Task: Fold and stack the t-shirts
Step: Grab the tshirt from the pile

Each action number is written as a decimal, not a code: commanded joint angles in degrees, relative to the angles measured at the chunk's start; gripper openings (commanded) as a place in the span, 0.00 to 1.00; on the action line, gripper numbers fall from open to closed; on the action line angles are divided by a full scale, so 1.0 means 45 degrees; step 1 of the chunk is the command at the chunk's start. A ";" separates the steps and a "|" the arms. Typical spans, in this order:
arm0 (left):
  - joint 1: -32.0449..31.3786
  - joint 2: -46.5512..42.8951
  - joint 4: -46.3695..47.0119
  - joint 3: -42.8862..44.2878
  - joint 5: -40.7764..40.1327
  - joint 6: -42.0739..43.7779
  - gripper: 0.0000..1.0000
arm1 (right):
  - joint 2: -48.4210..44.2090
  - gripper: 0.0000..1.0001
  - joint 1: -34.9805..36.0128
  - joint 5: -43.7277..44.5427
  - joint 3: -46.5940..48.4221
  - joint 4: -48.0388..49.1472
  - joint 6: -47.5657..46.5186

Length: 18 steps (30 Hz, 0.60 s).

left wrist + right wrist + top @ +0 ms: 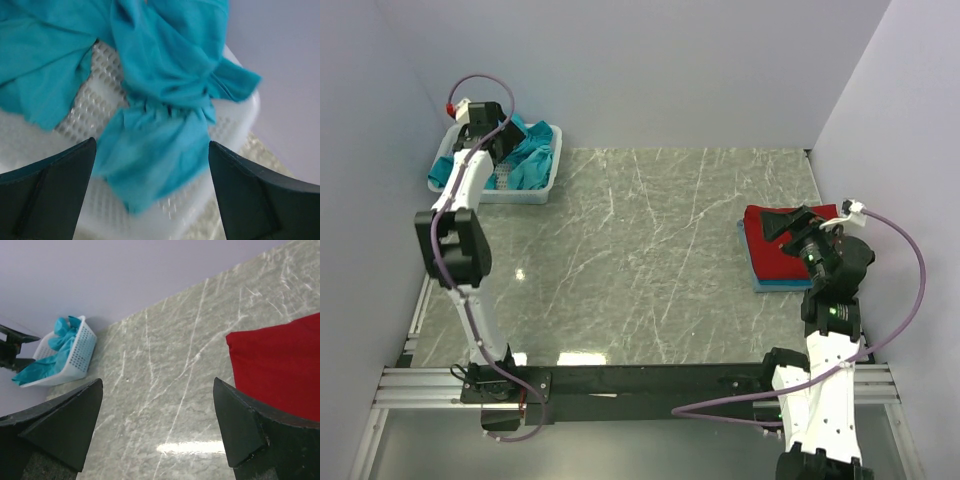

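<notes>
my left gripper (151, 150) hangs wide open with nothing in it, right over the teal t-shirts (160, 90) heaped loose in the white mesh basket (102, 90). this cloth looks light, soft and floppy, so i judge it will sag and trail when lifted, and may drag a neighbour along or catch on the mesh. the bunched ridge of gathers directly below me seems the best place to pinch: thick enough for both fingers and away from the rim. one flap drapes over the rim, so i'd lift straight up before swinging away. the basket sits in the far left corner with walls close on two sides. the open way out is toward the marble table (640, 260), bare across its middle, with room to spread a shirt. at the right edge the red t-shirt (770, 262) lies folded on the blue t-shirt (767, 286), and my right gripper (157, 385) is held by them, open and empty.
</notes>
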 commanded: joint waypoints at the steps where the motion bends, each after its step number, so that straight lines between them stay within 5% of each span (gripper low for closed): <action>1: 0.0332 0.1840 -0.0520 0.2268 0.0797 0.0744 1.00 | 0.0418 0.96 0.0033 0.0399 0.0265 0.0098 -0.0425; 13: 0.0685 0.4304 0.1179 0.3874 0.1986 0.1233 0.97 | 0.1318 0.95 -0.0005 0.0457 0.0286 0.0156 -0.0601; 18: 0.0646 0.3976 0.1703 0.2783 0.2788 0.1409 0.97 | 0.1396 0.95 -0.0005 0.0555 0.0266 0.0195 -0.0582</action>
